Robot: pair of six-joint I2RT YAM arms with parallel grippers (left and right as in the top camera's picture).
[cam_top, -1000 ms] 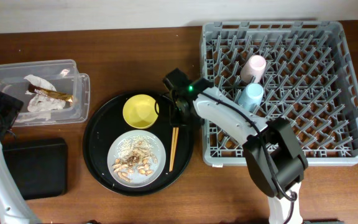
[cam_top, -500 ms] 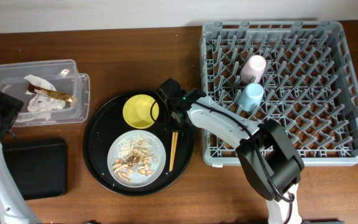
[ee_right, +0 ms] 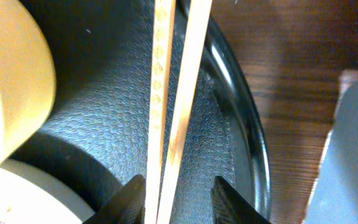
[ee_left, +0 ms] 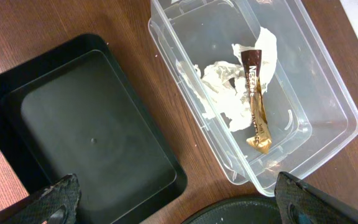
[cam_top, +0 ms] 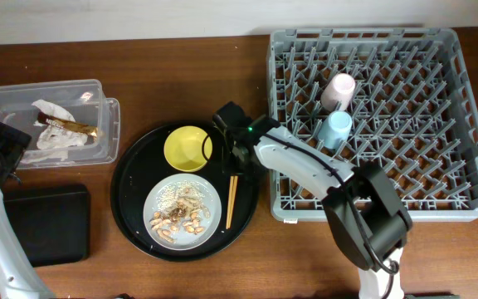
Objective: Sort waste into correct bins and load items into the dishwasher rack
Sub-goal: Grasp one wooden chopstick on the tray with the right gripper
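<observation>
The wooden chopsticks (cam_top: 231,202) lie on the big round black tray (cam_top: 131,178), right of the grey plate (cam_top: 182,212) holding food scraps and rice. My right gripper (cam_top: 235,154) is open and low over their upper end. In the right wrist view the chopsticks (ee_right: 173,93) run between its fingers (ee_right: 132,199), gripper (ee_right: 179,202). The yellow bowl (cam_top: 187,148) sits just left. The pink cup (cam_top: 338,90) and blue cup (cam_top: 334,129) stand in the dishwasher rack (cam_top: 438,191). My left gripper (ee_left: 179,208) is open and empty above the clear tub (ee_left: 303,93), which holds napkins (ee_left: 225,93) and the wrapper (ee_left: 257,99).
The flat black tray (cam_top: 44,224) lies at the front left, below the tub (cam_top: 98,91); it also shows in the left wrist view (ee_left: 86,130). The rack's near-left corner (ee_right: 353,155) is close to my right gripper. The left arm (cam_top: 7,148) hangs by the tub.
My right gripper shifted a little left toward the bowl, then slightly back right, staying over the chopsticks' upper end. The left arm has not moved.
</observation>
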